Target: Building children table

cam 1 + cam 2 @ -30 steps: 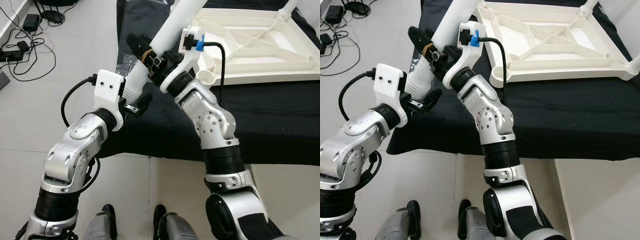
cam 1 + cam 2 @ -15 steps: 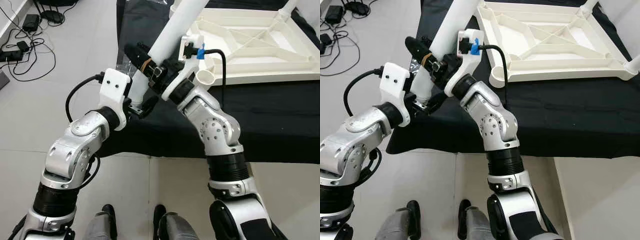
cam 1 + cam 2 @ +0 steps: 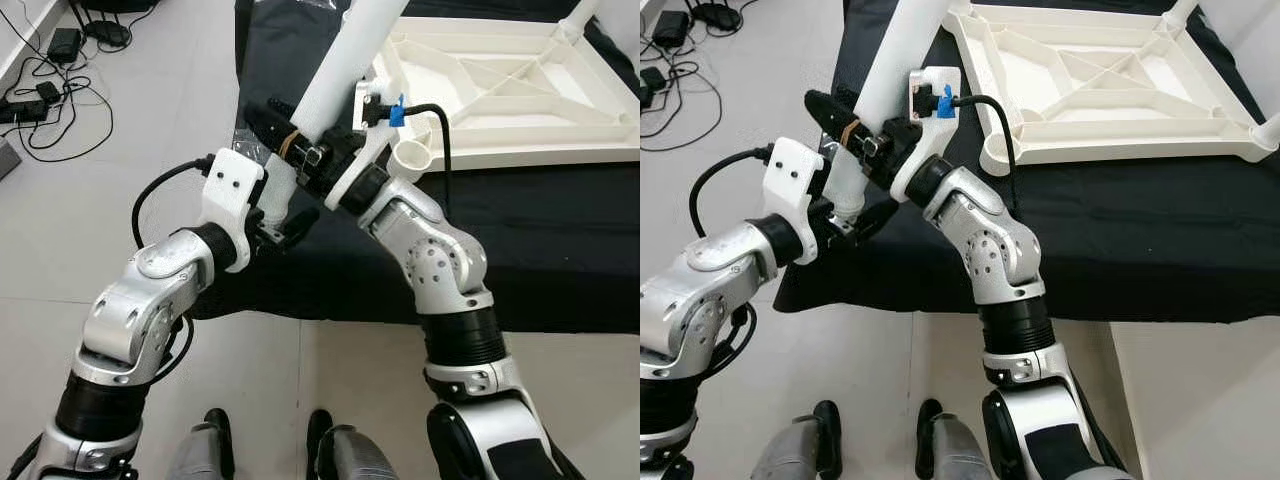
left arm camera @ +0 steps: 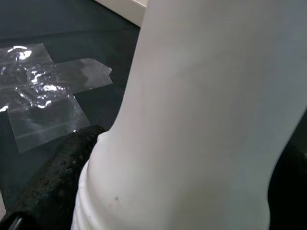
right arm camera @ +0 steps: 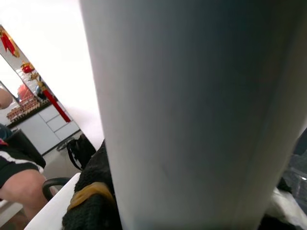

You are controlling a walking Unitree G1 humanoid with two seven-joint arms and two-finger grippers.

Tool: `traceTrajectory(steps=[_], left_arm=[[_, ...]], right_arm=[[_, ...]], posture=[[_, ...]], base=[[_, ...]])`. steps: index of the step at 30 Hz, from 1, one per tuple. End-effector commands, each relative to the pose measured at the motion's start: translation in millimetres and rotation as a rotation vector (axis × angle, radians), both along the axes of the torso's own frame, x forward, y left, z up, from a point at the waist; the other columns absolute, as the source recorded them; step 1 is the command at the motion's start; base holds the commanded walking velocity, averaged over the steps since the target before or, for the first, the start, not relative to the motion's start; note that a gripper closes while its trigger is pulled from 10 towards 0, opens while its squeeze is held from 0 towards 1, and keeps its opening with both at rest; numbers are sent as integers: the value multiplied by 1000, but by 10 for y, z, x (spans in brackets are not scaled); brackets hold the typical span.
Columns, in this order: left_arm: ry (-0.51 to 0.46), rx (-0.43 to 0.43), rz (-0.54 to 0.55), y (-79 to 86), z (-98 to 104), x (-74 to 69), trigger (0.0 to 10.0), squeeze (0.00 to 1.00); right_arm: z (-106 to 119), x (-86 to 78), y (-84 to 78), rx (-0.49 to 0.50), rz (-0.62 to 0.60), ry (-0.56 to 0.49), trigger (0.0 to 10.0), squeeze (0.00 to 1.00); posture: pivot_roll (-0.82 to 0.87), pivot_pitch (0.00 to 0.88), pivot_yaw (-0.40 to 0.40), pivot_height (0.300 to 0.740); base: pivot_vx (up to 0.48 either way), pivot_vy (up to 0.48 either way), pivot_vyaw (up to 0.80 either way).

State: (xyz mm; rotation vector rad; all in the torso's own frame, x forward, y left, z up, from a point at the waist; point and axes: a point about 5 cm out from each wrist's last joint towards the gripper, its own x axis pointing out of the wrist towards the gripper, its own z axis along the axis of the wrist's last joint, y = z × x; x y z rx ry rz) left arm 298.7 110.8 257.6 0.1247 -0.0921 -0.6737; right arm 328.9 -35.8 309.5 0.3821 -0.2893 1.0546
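Note:
A long white table leg [image 3: 340, 60] slants up over the left end of the black cloth [image 3: 560, 240]. My left gripper [image 3: 281, 216] is shut on its lower, ribbed end; in the left wrist view the leg [image 4: 192, 120] lies against a black finger [image 4: 53, 177]. Higher up, my right gripper [image 3: 291, 136] is shut on the middle of the leg [image 5: 192, 115], one finger [image 5: 91, 201] wearing a tan band. The white tabletop [image 3: 530, 155] lies upside down on the cloth, its open corner socket [image 3: 412, 155] just right of the right wrist.
Another white leg [image 3: 580, 20] stands in the tabletop's far corner. Clear plastic wrap [image 4: 43, 100] lies on the cloth under the held leg. Cables and a power adapter [image 3: 50, 70] sit on the tiled floor at left. A person's leg [image 5: 19, 177] appears in the right wrist view.
Both arms have shifted slightly with the leg: the left wrist moved right, and the right gripper came down a little and nearer me. Both grips are unchanged.

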Motion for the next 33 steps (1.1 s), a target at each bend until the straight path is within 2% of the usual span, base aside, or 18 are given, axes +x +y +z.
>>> traceTrajectory(steps=[1,7,20,23,27,33], left_arm=[[25,20,-136,-187,-53,-121,10000,0],[45,54,-178,-205,-86,-166,10000,0],[23,197,-202,-174,-102,-223,10000,0],[-14,294,-204,-166,-106,-232,10000,0],[-17,275,-188,-163,-86,-226,10000,0],[-24,310,-186,-137,-81,-215,10000,0]], right_arm=[[-4,-65,75,-24,43,-27,10000,0],[-55,-59,95,-74,34,-49,10000,0],[-121,0,94,-126,-4,-67,10000,0],[-144,26,95,-137,-18,-66,10000,0],[-150,46,95,-138,-27,-62,10000,0],[-159,86,93,-150,-42,-68,10000,0]], posture=[[48,278,-128,740],[48,278,-129,740],[52,286,-130,740],[52,291,-129,740],[52,296,-128,740],[51,298,-131,740]], base=[[0,0,0],[0,0,0],[0,0,0],[0,0,0],[0,0,0],[0,0,0]])
